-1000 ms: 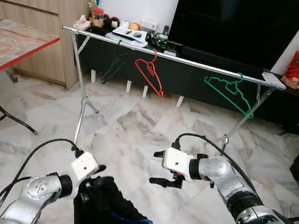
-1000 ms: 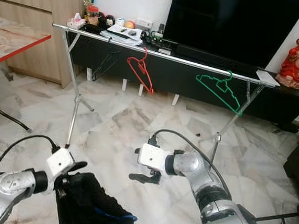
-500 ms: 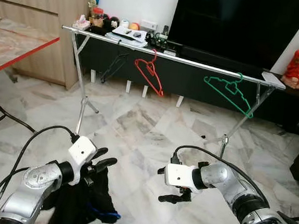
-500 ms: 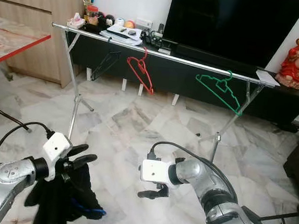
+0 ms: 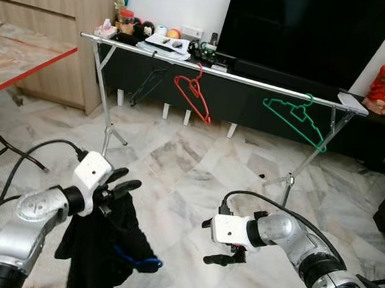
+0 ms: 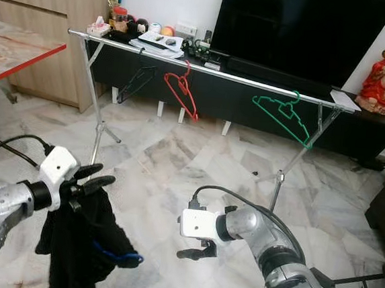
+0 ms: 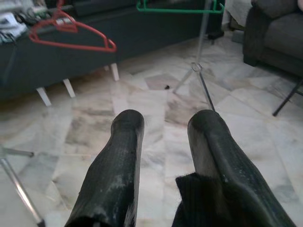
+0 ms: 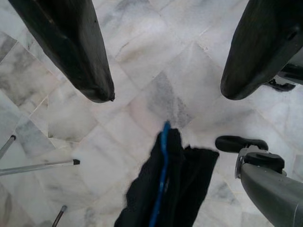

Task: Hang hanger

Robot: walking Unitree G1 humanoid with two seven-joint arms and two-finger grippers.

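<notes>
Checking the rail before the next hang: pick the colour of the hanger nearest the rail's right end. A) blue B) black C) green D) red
C: the green hanger hangs on the rail close to its right end, while the red hanger and the black hanger hang further to the left.

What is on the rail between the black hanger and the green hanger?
In the left eye view, one red hanger hangs on the rail between the black hanger and the green hanger.
</notes>
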